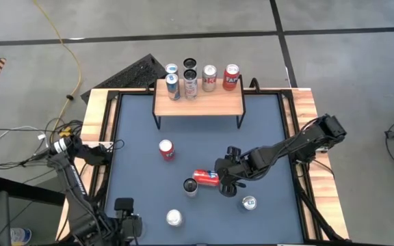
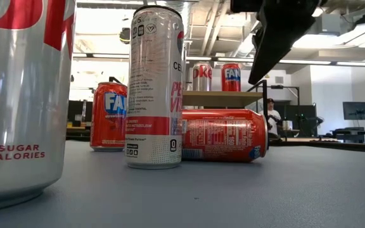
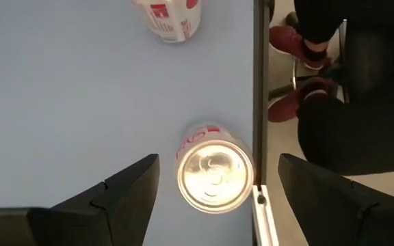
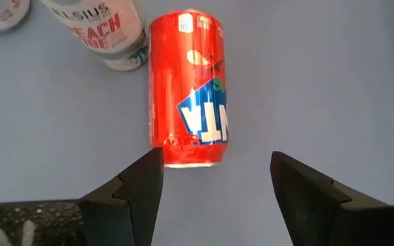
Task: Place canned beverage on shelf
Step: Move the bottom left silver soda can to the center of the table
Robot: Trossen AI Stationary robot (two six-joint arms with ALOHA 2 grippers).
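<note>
1. Shelf [image 1: 198, 104]: stands at the far end of the blue table [image 1: 142, 164]; four cans stand upright along its back edge, among them a red Fanta can [image 1: 231, 77] at the right end. A fifth can top [image 1: 189, 63] shows just behind the row; whether it rests on the shelf cannot be told.
2. Fallen orange can [image 4: 189, 87]: lies on its side near mid-table, well short of the shelf, with its end touching or nearly touching the tall white can [image 1: 191, 186] standing beside it.
3. Right gripper [image 1: 226, 182]: hangs over the fallen can, fingers spread wide and holding nothing; the can lies between and just ahead of them.
4. Left gripper [image 1: 127, 213]: waits at the near table edge, fingers wide apart and empty, above a silver-topped can [image 3: 214, 174].
5. Other upright cans: a red one [image 1: 166, 149] left of centre and a silver one [image 1: 249, 203] near the right gripper.
</note>
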